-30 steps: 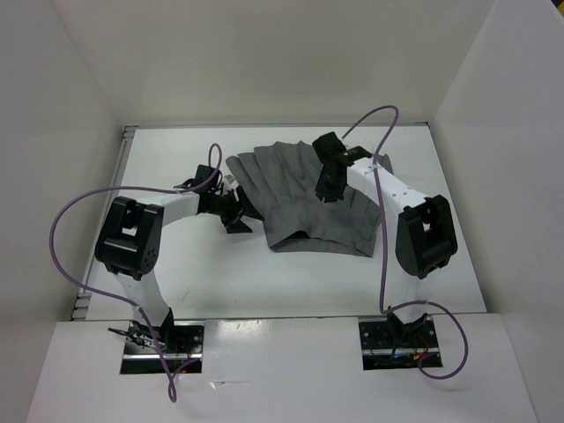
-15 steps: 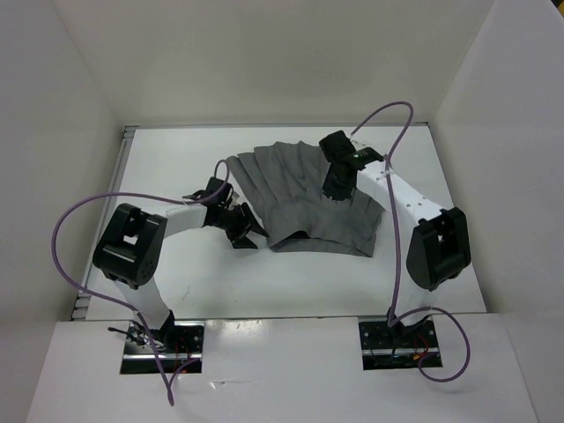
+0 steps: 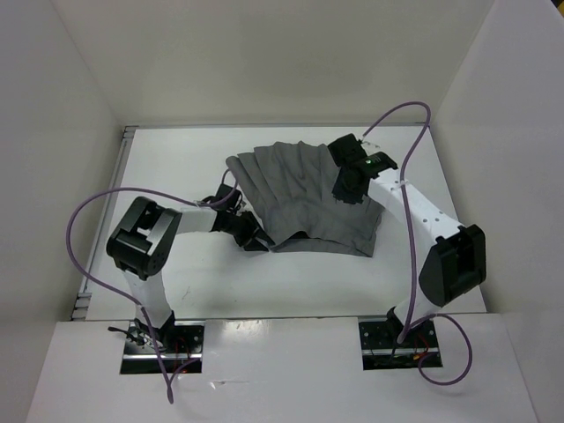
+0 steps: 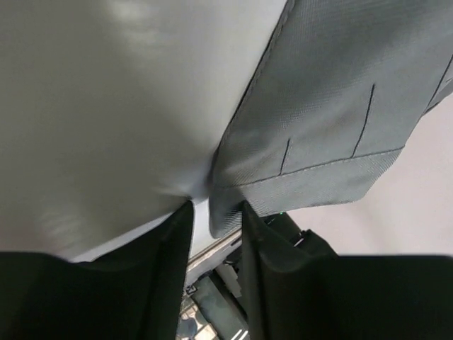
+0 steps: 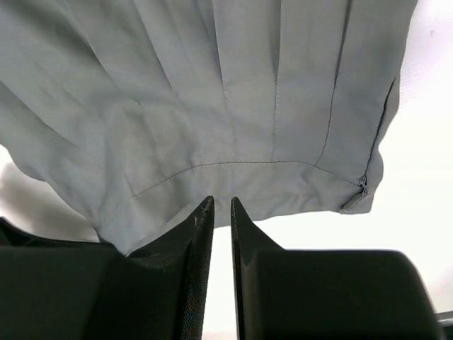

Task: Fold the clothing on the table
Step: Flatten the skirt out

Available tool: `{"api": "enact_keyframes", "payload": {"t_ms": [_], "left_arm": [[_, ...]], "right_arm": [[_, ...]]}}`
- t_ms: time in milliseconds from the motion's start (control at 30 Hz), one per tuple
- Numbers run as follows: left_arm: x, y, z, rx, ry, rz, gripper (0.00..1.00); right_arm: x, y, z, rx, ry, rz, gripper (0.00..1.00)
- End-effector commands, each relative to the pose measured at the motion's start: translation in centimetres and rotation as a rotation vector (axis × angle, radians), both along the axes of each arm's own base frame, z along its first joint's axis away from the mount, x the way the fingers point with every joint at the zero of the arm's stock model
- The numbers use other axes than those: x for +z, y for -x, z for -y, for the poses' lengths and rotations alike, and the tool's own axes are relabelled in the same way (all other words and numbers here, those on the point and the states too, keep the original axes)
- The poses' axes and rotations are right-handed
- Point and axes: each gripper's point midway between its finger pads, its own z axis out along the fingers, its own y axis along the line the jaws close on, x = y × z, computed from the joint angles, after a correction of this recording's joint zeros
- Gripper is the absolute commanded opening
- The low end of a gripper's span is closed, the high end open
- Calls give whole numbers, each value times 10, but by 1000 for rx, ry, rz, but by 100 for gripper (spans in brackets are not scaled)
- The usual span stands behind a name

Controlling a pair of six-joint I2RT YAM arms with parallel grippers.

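Observation:
The clothing [image 3: 304,198] is a dark grey pleated skirt lying spread on the white table [image 3: 203,282]. My left gripper [image 3: 258,240] is low at its near left corner. In the left wrist view the hem corner [image 4: 225,216] hangs between the fingers of the left gripper [image 4: 216,207], touching the right finger, with a gap on the left side. My right gripper [image 3: 346,187] is over the skirt's far right part. In the right wrist view the right gripper [image 5: 221,202] is nearly closed, its tips above the clothing [image 5: 233,92].
White upright walls [image 3: 79,106] stand on three sides of the table. Purple cables [image 3: 88,220] loop beside both arms. The right arm's elbow [image 3: 454,264] hangs over the table's near right. A zipper end [image 5: 357,195] shows at the waistband.
My left gripper has slid right to the skirt's near left corner and its jaws have narrowed around it. The right gripper has shifted right and risen.

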Motion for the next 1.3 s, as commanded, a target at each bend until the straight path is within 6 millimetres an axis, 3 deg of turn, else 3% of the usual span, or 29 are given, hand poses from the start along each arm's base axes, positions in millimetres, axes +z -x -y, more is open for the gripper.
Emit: {"api": "enact_keyframes", "payload": {"t_ms": [0,67,167,267,433,567,667,767,933,1133,1267], "left_arm": [[-13,-11,5,25,-19,7,39],[-17,-18,8,32,-16,4,30],[-15,-32,10,40,-6,6,0],[-18,-42,-11,56,-39,21,0],[-4,-81,-94,166,-192,149,0],[5,-83,-118,180,-224,181,0],[5,-74,-118,166,-217,178,0],[-3,-54,-117,146,-207,145,0],[-2,-41,-118,114,-207,150,0],[4,-38,-117,95,-202,163,0],[5,-37,-116,84,-193,167,0]], "right_arm": [[16,9,14,-42,20,40,20],[16,9,14,-42,20,40,20],[15,15,15,-38,13,36,20],[10,20,13,-27,0,16,24],[-27,30,7,-3,-7,-83,30],[-54,30,3,-5,4,-153,36],[-77,33,-1,3,9,-224,40],[-94,34,-24,21,-72,-277,43],[-119,45,-60,70,-120,-341,44],[-131,69,-57,38,-99,-424,44],[-122,85,-54,24,-65,-446,45]]}}
